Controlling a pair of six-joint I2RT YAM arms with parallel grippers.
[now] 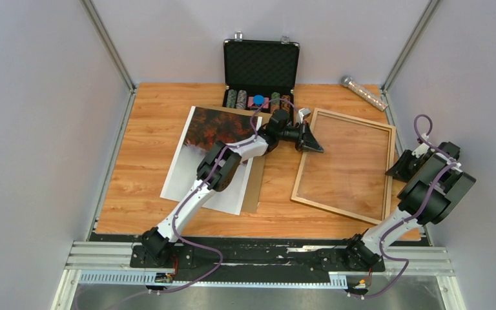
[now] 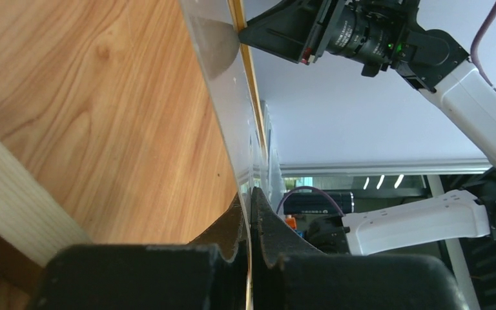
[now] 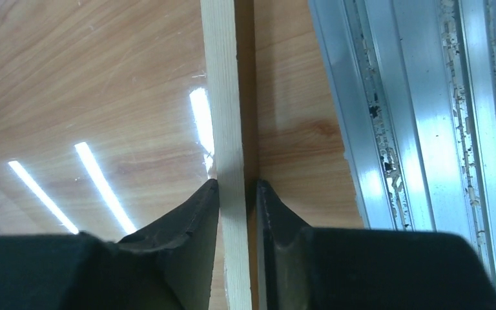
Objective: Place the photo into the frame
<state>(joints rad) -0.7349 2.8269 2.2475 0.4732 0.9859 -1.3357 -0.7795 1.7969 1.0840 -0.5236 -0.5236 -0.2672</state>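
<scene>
The frame (image 1: 355, 119), light wood with a clear pane, lies at the right of the table. My left gripper (image 1: 312, 142) is at its left rail, and in the left wrist view it (image 2: 248, 191) is shut on the thin edge of the clear pane (image 2: 223, 84). My right gripper (image 1: 398, 170) is at the frame's right rail. In the right wrist view it (image 3: 237, 184) is shut on that pale rail (image 3: 223, 97). The photo (image 1: 190, 155), red trees fading to white fog, lies face up at the left, partly under my left arm.
The brown backing panel (image 1: 256, 188) lies under the photo and shows at its right edge. An open black poker-chip case (image 1: 261, 68) stands at the back. A glittery tube (image 1: 365, 92) lies at the back right. An aluminium rail (image 3: 413, 129) runs just beyond the frame's right side.
</scene>
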